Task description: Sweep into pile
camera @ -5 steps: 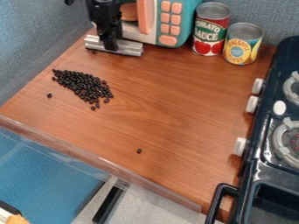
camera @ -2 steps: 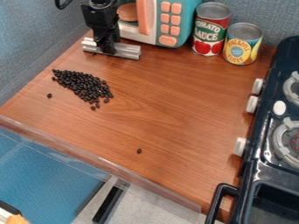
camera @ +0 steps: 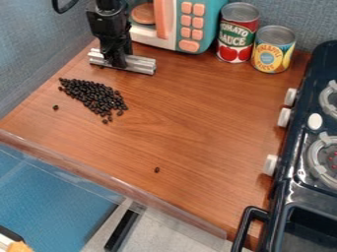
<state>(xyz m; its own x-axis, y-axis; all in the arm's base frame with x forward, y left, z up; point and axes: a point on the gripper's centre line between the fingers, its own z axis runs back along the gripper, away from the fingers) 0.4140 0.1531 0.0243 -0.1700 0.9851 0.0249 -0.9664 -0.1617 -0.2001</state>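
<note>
At the upper left of the camera view, my black gripper (camera: 118,60) is shut on a silvery metal bar (camera: 140,64), which lies crosswise low over the wooden surface or on it. Just below the bar spreads a pile of black beans (camera: 97,97), apart from it. One stray bean (camera: 56,107) lies left of the pile, and another bean (camera: 156,170) lies alone farther toward the front edge. The lower ends of my gripper are partly hidden by the bar.
Behind my gripper stands a toy microwave (camera: 187,24). A tomato sauce can (camera: 237,32) and a pineapple can (camera: 272,49) are at the back right. A black toy stove (camera: 299,182) borders the right side, and a clear rim (camera: 112,184) runs along the front edge.
My gripper has moved slightly down and to the left in the view with the metal bar, nearer the pile. The beans have not moved.
</note>
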